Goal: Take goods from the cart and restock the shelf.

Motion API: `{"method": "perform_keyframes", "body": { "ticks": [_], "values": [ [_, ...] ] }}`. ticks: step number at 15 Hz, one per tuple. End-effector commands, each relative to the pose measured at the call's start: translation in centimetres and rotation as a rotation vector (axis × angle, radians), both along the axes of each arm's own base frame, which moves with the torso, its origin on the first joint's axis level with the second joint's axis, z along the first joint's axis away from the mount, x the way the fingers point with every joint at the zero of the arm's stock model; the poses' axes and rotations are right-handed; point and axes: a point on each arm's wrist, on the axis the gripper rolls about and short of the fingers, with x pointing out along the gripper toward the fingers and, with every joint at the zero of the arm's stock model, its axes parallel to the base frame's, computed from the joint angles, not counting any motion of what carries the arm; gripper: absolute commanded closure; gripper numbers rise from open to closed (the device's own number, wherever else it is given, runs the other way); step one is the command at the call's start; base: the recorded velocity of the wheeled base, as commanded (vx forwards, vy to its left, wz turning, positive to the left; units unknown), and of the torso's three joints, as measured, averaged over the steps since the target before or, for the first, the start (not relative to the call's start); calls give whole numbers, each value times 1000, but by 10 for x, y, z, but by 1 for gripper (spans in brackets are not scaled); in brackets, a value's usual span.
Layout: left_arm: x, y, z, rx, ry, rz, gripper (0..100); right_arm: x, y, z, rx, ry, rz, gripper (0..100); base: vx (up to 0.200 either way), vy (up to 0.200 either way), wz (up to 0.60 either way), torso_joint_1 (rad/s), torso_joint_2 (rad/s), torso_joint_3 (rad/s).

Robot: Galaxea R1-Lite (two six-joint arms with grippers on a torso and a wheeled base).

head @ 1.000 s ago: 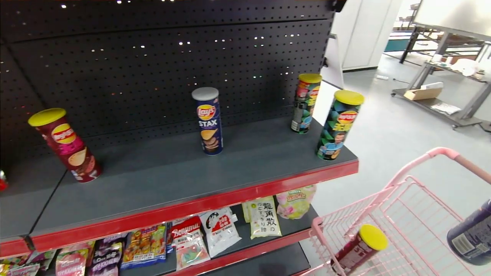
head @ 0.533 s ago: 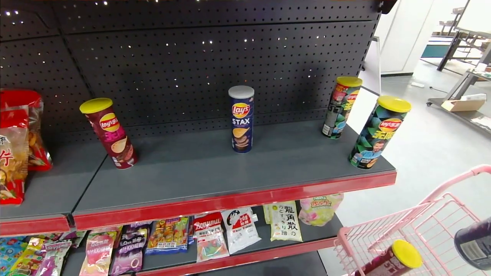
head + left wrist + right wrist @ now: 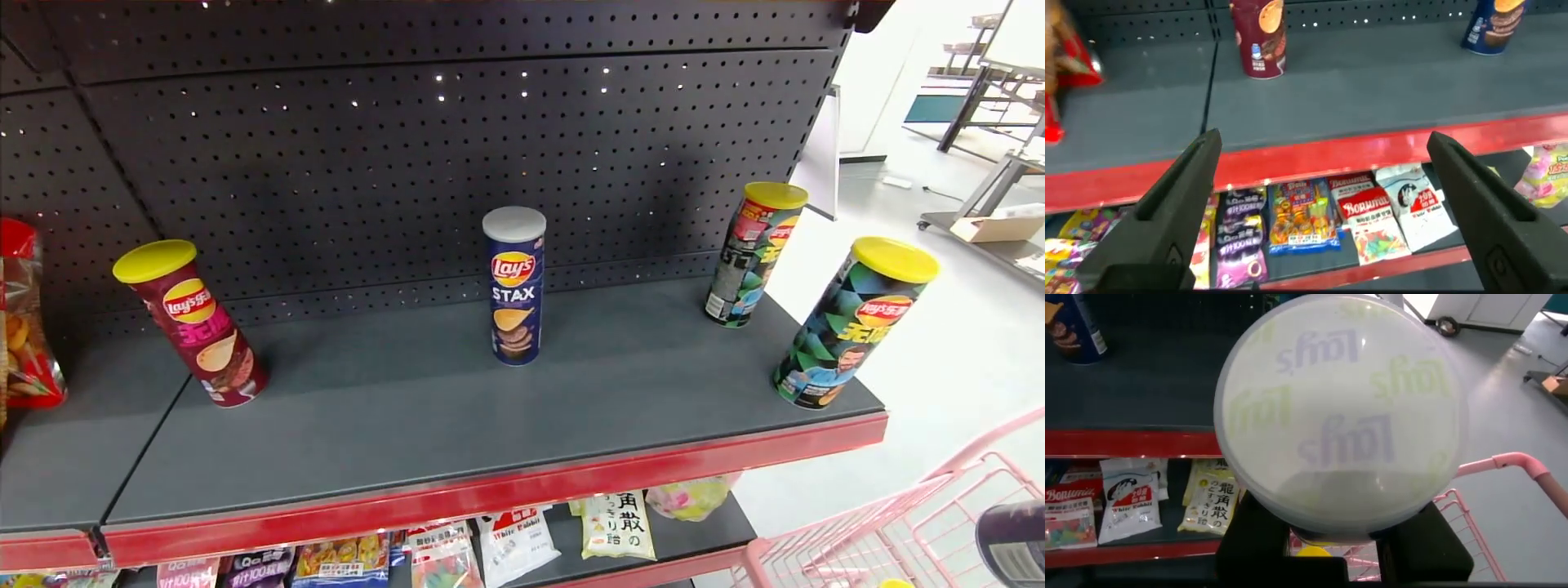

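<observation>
The right pincer [image 3: 1339,543] appeared pressed against the body of a dark blue can [image 3: 1012,543], though the can's pale translucent lid [image 3: 1339,416] hid the contact itself. The can hung in the air above the pink cart [image 3: 898,506], to the right of the shelf and lower than its red front edge. The left pincer [image 3: 1323,147] was spread wide with nothing in it, facing that red edge above the snack bags [image 3: 1306,216] on the lower tier.

On the shelf [image 3: 490,425], a standing can [image 3: 514,294] of the same blue kind stood in the middle. A maroon can [image 3: 192,327] was far to its left. Two green cans [image 3: 755,253] were at the right end, one at the back and one at the front corner, with wide bare gaps on both sides of the blue can.

The dark blue can was probably light and stiff, a thin tube with a glossy wrap that could slip or dent under a hard squeeze. Its contents would likely break if it were jolted. Being tall and narrow, it would tip easily when set down. The best hold seemed to be across the mid-body, clear of the lid, which might pop off.
</observation>
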Motion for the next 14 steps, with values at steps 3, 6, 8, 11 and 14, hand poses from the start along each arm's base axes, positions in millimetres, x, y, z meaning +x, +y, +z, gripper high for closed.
{"method": "perform_keyframes", "body": {
  "ticks": [3, 6, 8, 11, 14],
  "values": [
    [0, 0, 0, 6, -2, -2, 0, -9, 0, -12, 0, -32, 0, 100, 0, 0, 0, 0, 0, 0],
    [1, 0, 2, 38, 8, -24, 0, -16, 0, -23, -3, -62, -11, 100, 0, 0, 0, 0, 0, 0],
    [13, -2, 78, -17, 23, -126, 0, -16, 0, -28, -3, -56, -14, 100, 0, 0, 0, 0, 0, 0],
    [84, -10, 128, -27, 204, -268, 0, -12, 0, -31, -2, -26, -3, 100, 0, 0, 0, 0, 0, 0],
    [158, -32, 130, 31, 226, -450, 0, -10, 0, -28, 0, -20, 1, 100, 0, 0, 0, 0, 0, 0]
  ]
}}
